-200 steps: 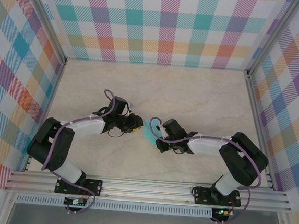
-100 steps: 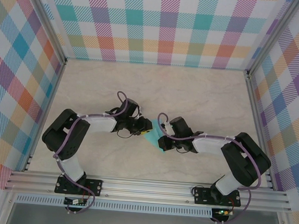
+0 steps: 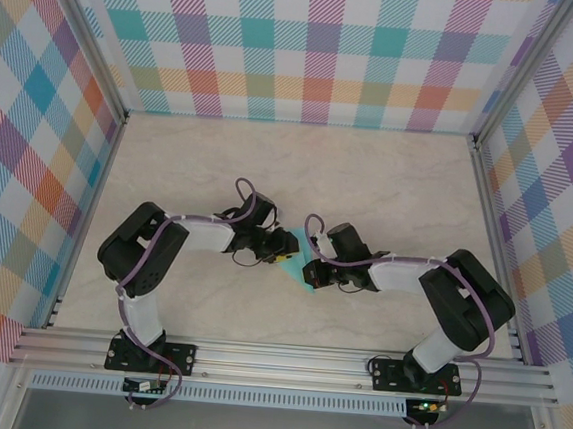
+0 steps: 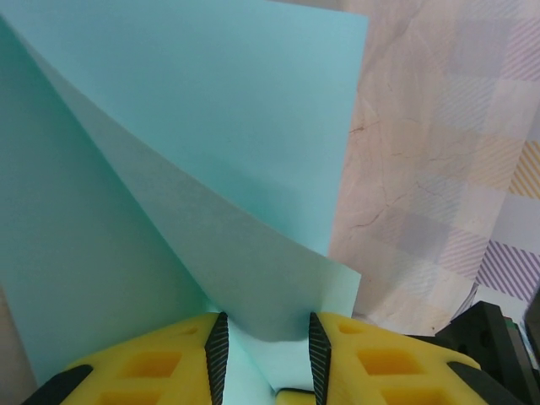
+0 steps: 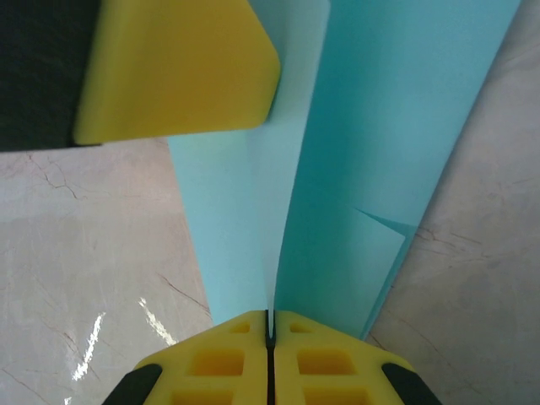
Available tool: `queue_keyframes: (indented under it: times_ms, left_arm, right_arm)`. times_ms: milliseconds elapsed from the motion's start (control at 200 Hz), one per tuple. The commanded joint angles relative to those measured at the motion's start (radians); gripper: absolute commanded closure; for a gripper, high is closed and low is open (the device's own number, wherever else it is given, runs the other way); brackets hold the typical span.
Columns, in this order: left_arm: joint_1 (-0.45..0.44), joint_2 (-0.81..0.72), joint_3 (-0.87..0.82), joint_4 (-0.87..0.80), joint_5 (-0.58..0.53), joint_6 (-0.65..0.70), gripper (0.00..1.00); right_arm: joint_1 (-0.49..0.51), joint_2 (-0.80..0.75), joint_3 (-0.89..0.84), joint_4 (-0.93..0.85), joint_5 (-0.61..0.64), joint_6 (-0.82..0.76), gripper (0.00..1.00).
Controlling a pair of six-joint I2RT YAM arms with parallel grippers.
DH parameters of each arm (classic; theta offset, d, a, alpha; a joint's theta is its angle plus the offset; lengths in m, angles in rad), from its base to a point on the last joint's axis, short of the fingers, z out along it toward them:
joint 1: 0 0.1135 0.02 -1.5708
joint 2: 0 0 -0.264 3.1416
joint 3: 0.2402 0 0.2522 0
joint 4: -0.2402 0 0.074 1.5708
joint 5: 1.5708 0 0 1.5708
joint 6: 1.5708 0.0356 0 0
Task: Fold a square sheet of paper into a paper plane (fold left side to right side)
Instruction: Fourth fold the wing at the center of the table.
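We judge the square sheet of paper [image 4: 253, 126] light and limp, best held at its edges; the right gripper [image 5: 270, 325] pinches one. The left gripper [image 4: 266, 329], narrowly parted, straddles a flap.

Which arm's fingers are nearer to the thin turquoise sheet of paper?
Right. The right fingers are pinched shut on the thin turquoise sheet of paper; the left fingers stand apart around its edge, not clamping it.
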State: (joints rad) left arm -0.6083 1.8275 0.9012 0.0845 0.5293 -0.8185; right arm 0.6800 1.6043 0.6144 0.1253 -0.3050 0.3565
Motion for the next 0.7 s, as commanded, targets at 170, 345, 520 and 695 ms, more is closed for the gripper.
queue_keyframes:
  times_ms: [170,345,520,695]
  left_arm:
    - [-0.013,0.030,0.029,-0.046,-0.039,0.027,0.66]
    - [-0.013,0.037,0.028,-0.050,-0.043,0.033,0.66]
    - [-0.013,0.041,0.030,-0.057,-0.043,0.037,0.66]
    - [-0.013,0.038,0.033,-0.066,-0.050,0.040,0.66]
  right_arm:
    - [-0.013,0.038,-0.004,0.009,-0.036,0.012,0.92]
    - [-0.014,0.044,0.000,0.005,-0.042,0.012,0.92]
    - [-0.014,0.042,0.005,0.004,-0.046,0.012,0.90]
    - [-0.014,0.039,0.006,0.005,-0.054,0.007,0.86]
